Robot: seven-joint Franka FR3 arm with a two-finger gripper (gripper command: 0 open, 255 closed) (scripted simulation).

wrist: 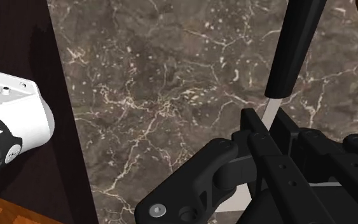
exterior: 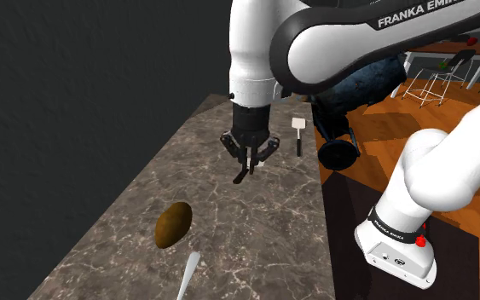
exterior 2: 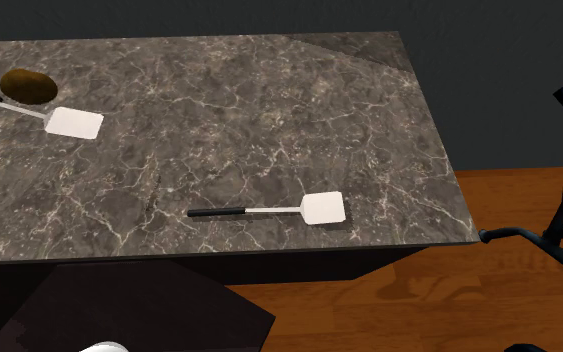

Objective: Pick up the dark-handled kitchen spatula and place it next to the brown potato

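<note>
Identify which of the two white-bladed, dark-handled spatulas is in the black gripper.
The white-bladed spatula at the second exterior view's left: the black gripper clasps its pale shaft. The other spatula lies flat near the dark marble counter's edge.

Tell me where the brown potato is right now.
In the shoulder view the brown potato lies on the marbled counter, toward the lower left, nearer the camera than the gripper holding a dark-handled spatula, with a slim white utensil just beside it.

Arm (exterior: 255,60) hangs vertical at upper centre of the shoulder view; gripper (exterior: 248,164) points down, clamped on the spatula (wrist: 295,51) shaft.
</note>
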